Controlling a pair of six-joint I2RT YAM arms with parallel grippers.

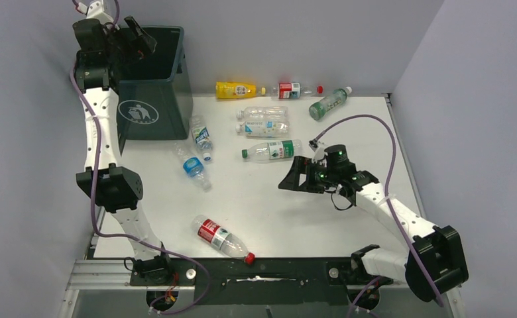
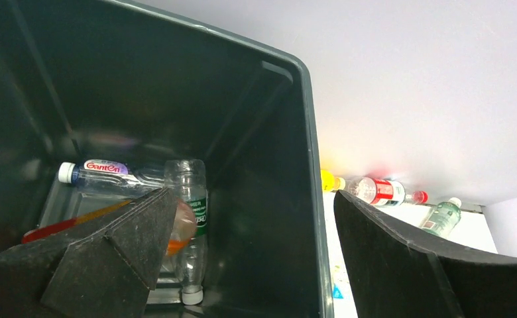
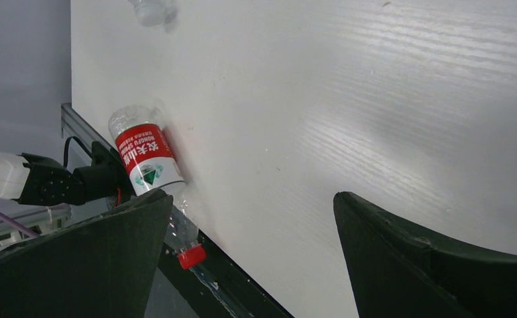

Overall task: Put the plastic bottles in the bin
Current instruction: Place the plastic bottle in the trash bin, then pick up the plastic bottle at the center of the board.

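White bench (image 1: 276,212) carries stray plastic bottles (image 1: 269,151). Left hand (image 2: 252,199) hangs released over bin (image 1: 153,106), presumably for dropping; right hand (image 3: 252,195) released, empty.

A white desk (image 1: 295,212) with faint wood grain fills the middle of the top view. Plain pale grey walls enclose it: a back wall (image 1: 295,33) across the top, a left wall (image 1: 17,165) and a right wall (image 1: 481,99) at the frame's sides. A black strip (image 1: 276,270) and an aluminium rail (image 1: 103,273) edge the bottom. The light is even and the shadows are soft.
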